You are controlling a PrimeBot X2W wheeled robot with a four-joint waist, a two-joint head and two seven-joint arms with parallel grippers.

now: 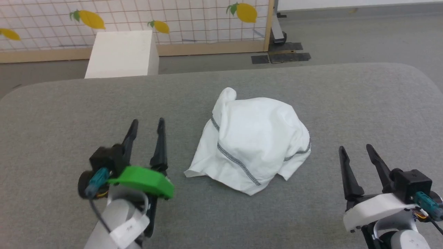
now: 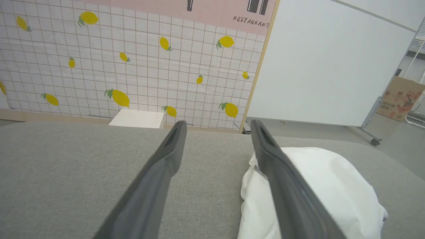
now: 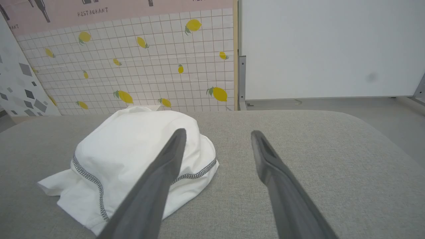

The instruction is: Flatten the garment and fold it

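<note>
Two grippers sit low in the head view, both with fingers spread and nothing between them: the left gripper (image 1: 148,121) at lower left, the right gripper (image 1: 355,147) at lower right. Between them, at the centre of the frame, the garment (image 1: 252,145) lies in a rumpled white mound on the grey padded surface (image 1: 69,114), its dark zigzag seams showing. A white box (image 1: 121,52) stands at upper left, beyond the surface's far edge.
</note>
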